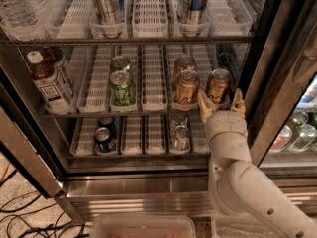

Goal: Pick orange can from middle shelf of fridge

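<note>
The fridge (pixel 277 58) stands open with its white-laned shelves in view. On the middle shelf (pixel 153 110) stand three orange cans: one at the right front (pixel 218 85), one left of it (pixel 186 87) and one behind that (pixel 184 63). My gripper (pixel 221 103) is open, just in front of and below the right front orange can, its two tan fingers (pixel 205 104) pointing forward on either side of the can's foot. It holds nothing.
Two green cans (pixel 122 88) and brown tea bottles (pixel 49 81) share the middle shelf at left. Tall slim cans (pixel 106 4) stand on the rack above. Blue (pixel 102 138) and silver cans (pixel 181 137) stand below. The door frame (pixel 262 83) is close on the right. Cables (pixel 20 217) lie on the floor.
</note>
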Available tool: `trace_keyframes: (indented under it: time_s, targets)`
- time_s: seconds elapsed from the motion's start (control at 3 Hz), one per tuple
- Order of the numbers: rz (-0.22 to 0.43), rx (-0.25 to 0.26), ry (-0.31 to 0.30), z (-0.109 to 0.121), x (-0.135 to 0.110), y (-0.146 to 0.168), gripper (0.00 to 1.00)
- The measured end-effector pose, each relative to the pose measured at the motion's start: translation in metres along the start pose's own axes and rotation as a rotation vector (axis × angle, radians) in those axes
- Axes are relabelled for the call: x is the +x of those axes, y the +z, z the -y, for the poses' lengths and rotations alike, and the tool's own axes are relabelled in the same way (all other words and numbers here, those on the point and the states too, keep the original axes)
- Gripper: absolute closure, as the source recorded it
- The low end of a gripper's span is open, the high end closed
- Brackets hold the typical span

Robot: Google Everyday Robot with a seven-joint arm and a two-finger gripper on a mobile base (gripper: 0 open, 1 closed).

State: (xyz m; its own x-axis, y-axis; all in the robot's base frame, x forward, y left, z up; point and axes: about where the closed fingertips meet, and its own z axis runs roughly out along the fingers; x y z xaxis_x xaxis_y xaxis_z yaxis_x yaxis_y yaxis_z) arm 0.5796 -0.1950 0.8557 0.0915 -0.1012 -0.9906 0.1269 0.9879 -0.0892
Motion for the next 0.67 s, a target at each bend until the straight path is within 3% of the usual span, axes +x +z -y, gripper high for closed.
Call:
trace_keyframes:
  time_s: [0.67]
  targets:
    - [-0.009, -0.033, 0.026, 0.0001, 0.0051, 0.0172, 0.32]
